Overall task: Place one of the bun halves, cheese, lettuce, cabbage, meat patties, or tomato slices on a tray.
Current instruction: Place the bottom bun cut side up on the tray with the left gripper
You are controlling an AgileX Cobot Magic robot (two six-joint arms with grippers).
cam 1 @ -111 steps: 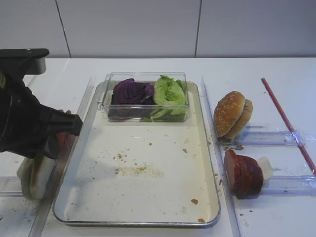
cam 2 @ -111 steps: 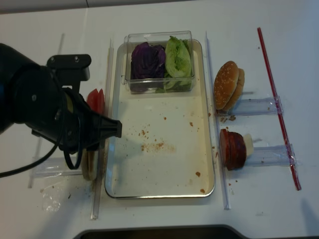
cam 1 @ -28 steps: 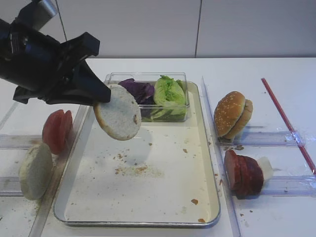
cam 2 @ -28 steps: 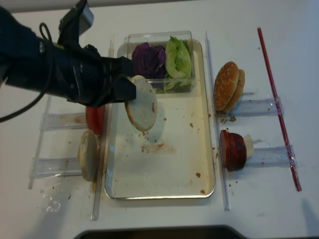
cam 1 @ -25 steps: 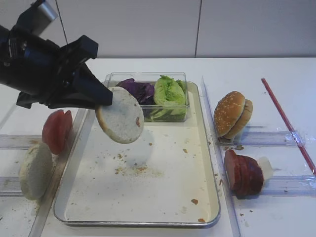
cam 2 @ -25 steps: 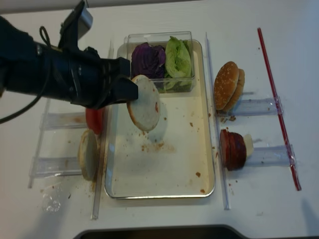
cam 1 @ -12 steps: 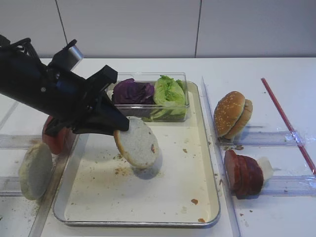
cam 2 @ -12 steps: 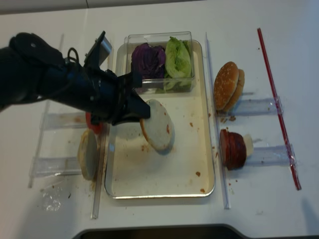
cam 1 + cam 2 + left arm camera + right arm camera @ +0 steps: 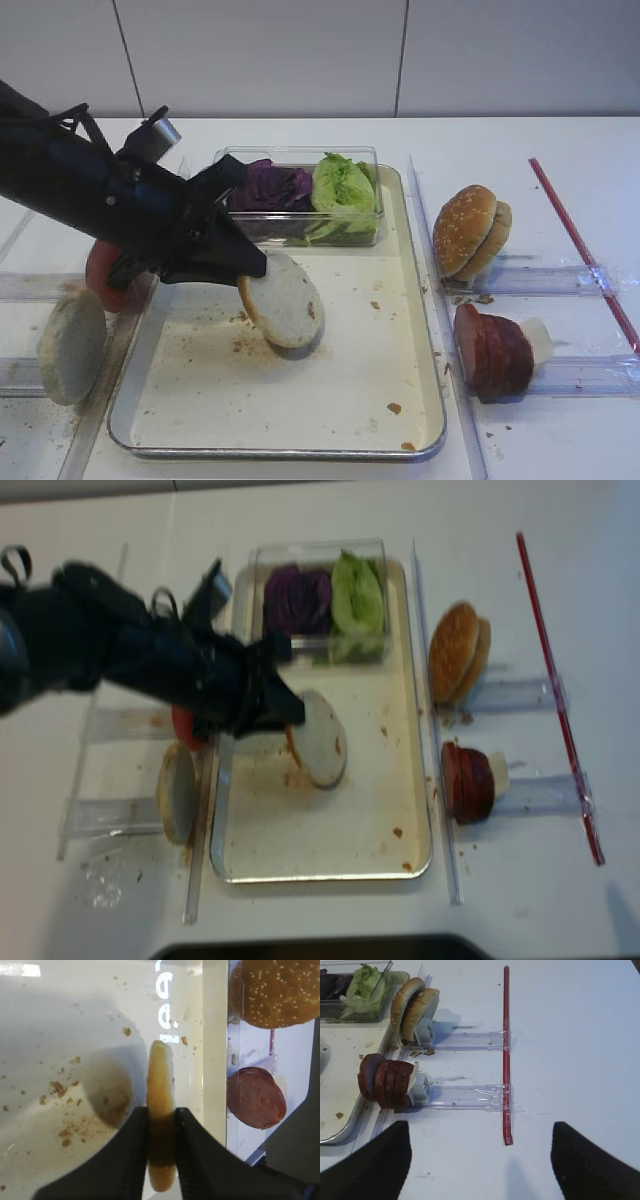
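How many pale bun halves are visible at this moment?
2. One bun half is pinched in the left gripper, tilted, its lower edge down at the tray floor. The other stands in the left-side rack. None seem hidden.

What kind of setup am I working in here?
Likely a tabletop burger-assembly test station: a crumb-speckled metal tray, sliced meat patties standing in clear racks, and a clear box holding lettuce and purple cabbage.

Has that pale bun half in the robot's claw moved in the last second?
Yes. The bun half went down and right, away from the clear box, toward the tray floor.
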